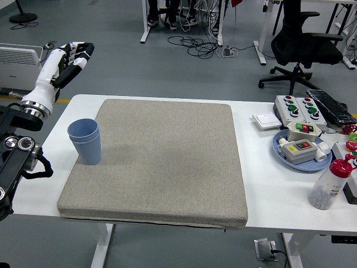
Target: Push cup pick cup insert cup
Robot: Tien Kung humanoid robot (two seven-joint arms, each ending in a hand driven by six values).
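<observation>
Step in hand: looks like the insert is done; the pale blue plastic cups (85, 140) stand nested, one inside the other, so what remains is clearing the arm away.
Cup location: upright on the left part of the grey fabric mat (162, 162), near its left edge, on the white desk (268, 184).
Left hand (74, 54): raised high above the desk's far left corner, well apart from the cups, fingers partly curled in toward the thumb, grasping nothing.
Right hand: not visible.
Doing it well: take the arm up and outward to the left, clear of the cup rim; a low sweep could tip the stack. If the inner cup sits high, a light press from above would seat it, my guess only.
Nested cups contents: the inner cup looks empty; the inside is only partly visible.
Blue round plate (301, 151): at the desk's right, carries a white switch box with red and green buttons (297, 149).
Clear plastic bottle with red cap (329, 185): near the right edge, filled partway with small dark grains or beads; cannot tell what they are.
Risk: the stack is tall and light, easily knocked.
</observation>
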